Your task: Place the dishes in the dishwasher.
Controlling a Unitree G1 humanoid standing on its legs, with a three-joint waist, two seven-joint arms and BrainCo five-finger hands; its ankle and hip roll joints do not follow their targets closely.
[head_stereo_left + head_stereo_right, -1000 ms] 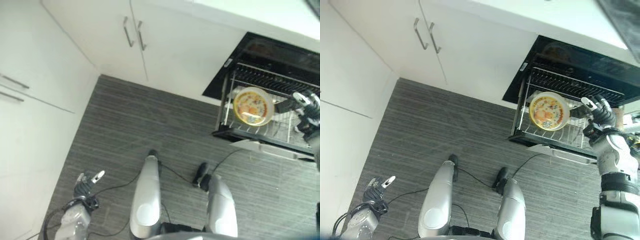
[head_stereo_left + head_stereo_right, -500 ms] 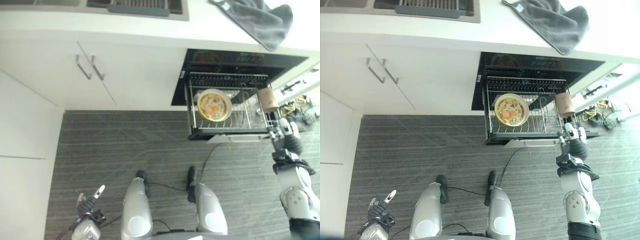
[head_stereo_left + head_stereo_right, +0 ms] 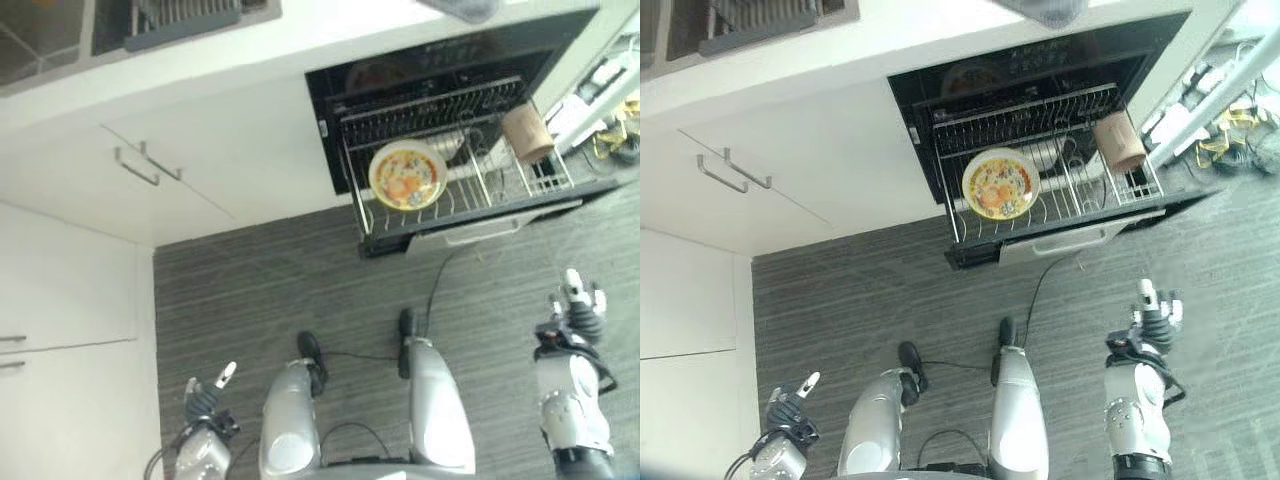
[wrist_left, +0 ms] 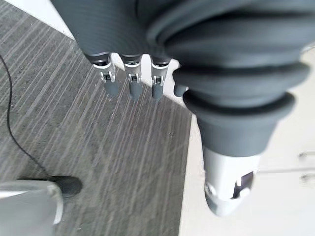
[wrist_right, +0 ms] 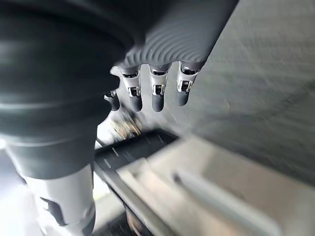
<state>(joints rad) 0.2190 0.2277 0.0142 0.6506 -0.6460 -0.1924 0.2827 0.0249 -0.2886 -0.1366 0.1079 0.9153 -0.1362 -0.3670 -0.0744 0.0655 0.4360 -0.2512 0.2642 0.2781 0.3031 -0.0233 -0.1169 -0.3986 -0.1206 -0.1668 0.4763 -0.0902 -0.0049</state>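
The dishwasher (image 3: 940,90) stands open under the counter with its wire rack (image 3: 470,190) pulled out. A yellow plate with an orange pattern (image 3: 406,175) sits in the rack. A tan cup (image 3: 527,133) lies at the rack's right end. My right hand (image 3: 575,310) hangs over the floor in front of the rack, well short of it, fingers (image 5: 155,96) straight and empty. My left hand (image 3: 205,395) is low at the lower left over the floor, fingers (image 4: 132,83) straight, holding nothing.
White cabinets with bar handles (image 3: 140,165) run left of the dishwasher. A sink with a dark strainer (image 3: 180,15) sits in the counter above. A grey cloth (image 3: 1045,10) lies on the counter over the dishwasher. Cables and plugs (image 3: 610,130) lie at the far right.
The camera has swung, so the whole scene has shifted and turned. My right hand has drawn back from the rack's front edge to hang over the floor, away from it.
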